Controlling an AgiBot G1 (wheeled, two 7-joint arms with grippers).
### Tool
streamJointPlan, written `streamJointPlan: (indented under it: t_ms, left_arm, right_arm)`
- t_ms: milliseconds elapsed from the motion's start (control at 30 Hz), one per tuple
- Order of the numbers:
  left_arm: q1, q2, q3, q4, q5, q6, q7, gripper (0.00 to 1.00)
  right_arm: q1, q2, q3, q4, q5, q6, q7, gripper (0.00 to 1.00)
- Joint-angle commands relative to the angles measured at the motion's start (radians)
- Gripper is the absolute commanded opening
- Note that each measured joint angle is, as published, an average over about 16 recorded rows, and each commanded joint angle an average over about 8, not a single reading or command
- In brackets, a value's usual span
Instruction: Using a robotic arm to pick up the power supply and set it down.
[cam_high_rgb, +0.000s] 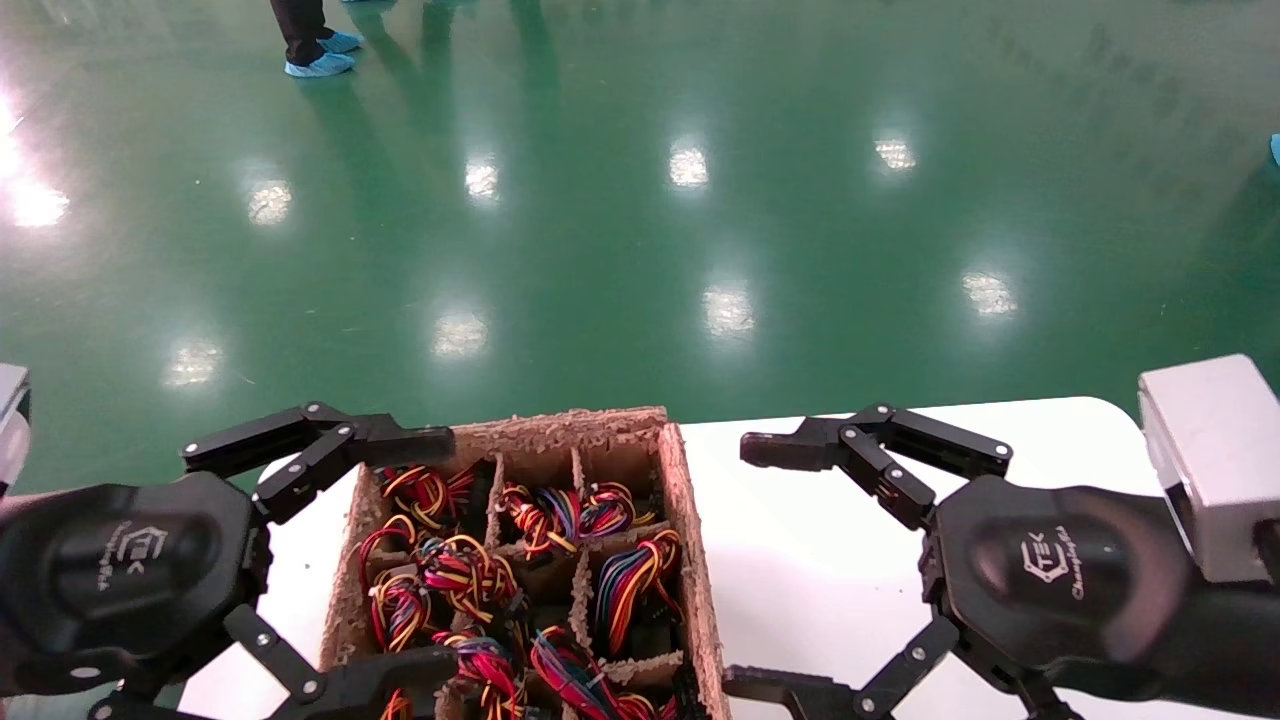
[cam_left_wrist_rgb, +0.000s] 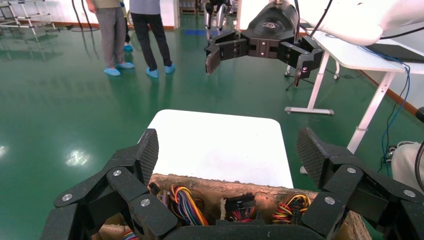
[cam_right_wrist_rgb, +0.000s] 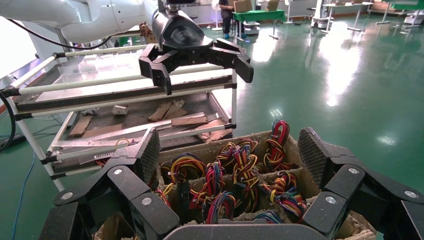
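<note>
- Nearest the head camera, the left gripper (cam_high_rgb: 405, 555) hangs at the left side of a cardboard tray (cam_high_rgb: 688, 520). Its jaws are spread wide, one finger above the tray's far left corner and the other over the near cells. It has hold of nothing.
- The right gripper (cam_high_rgb: 765, 565) hovers over the white table (cam_high_rgb: 800, 560), just beside the tray's right wall. It too is spread wide and empty. A pale grey wrist module (cam_high_rgb: 1215, 465) sits behind its black housing.
- The tray stands on the table's left part and is split by cardboard dividers into cells.
- The power supplies (cam_high_rgb: 630, 585) lie in those cells, seen mostly as looped bundles of red, yellow, orange, blue and black wires; their bodies are largely hidden under the wiring.
- In the left wrist view the left gripper's fingers (cam_left_wrist_rgb: 145, 155) frame the tray's edge and the bare table top beyond it, with the other gripper (cam_left_wrist_rgb: 257, 50) farther off above the table.
- In the right wrist view the wire bundles (cam_right_wrist_rgb: 235, 175) fill the cells between the right gripper's fingers (cam_right_wrist_rgb: 315, 155).
- A metal rack (cam_right_wrist_rgb: 125, 100) holding cardboard scraps stands beyond the tray.
- A green floor (cam_high_rgb: 640, 200) stretches beyond the table, and people in blue shoe covers (cam_left_wrist_rgb: 125, 30) stand on it well away.
</note>
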Motion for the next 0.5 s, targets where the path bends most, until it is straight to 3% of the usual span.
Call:
streamJointPlan:
  t_ms: [33,500]
  left_arm:
    - [0.000,0.000,0.000,0.000,0.000,0.000,0.000,1.00]
    - [0.000,0.000,0.000,0.000,0.000,0.000,0.000,1.00]
  right_arm:
    - [0.000,0.000,0.000,0.000,0.000,0.000,0.000,1.00]
    - [0.000,0.000,0.000,0.000,0.000,0.000,0.000,1.00]
